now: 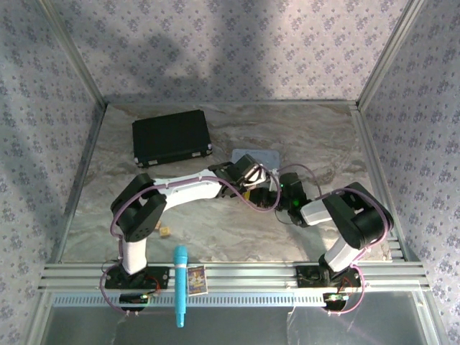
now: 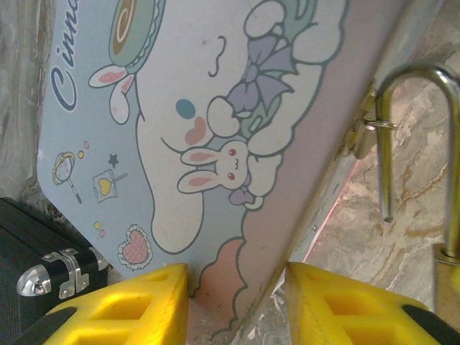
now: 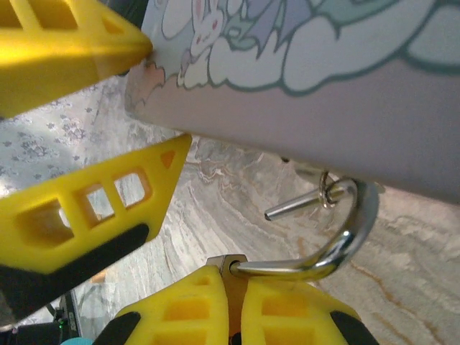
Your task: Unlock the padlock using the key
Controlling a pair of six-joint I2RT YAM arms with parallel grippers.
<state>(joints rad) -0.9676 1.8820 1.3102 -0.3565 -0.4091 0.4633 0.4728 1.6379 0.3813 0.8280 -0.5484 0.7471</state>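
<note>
The padlock's brass body (image 3: 233, 267) is pinched between my right gripper's (image 3: 235, 287) yellow fingers. Its silvery shackle (image 3: 343, 241) stands open, the free end out of the body, and threads a small ring on the pastel cartoon tin's (image 3: 345, 108) clasp. In the left wrist view the shackle (image 2: 420, 79) arcs at the right beside the tin (image 2: 215, 108). My left gripper (image 2: 237, 302) is closing on the tin's corner, one finger on the printed lid and one underneath. In the top view both grippers (image 1: 251, 180) (image 1: 277, 188) meet at the tin (image 1: 259, 156). The key is hidden.
A black case (image 1: 171, 138) with metal corners lies at the back left, close to the left of the tin. A small wooden cube (image 1: 165, 231) sits near the left arm's base. A blue stick-shaped object (image 1: 180, 284) and a small card (image 1: 196, 279) rest on the front rail.
</note>
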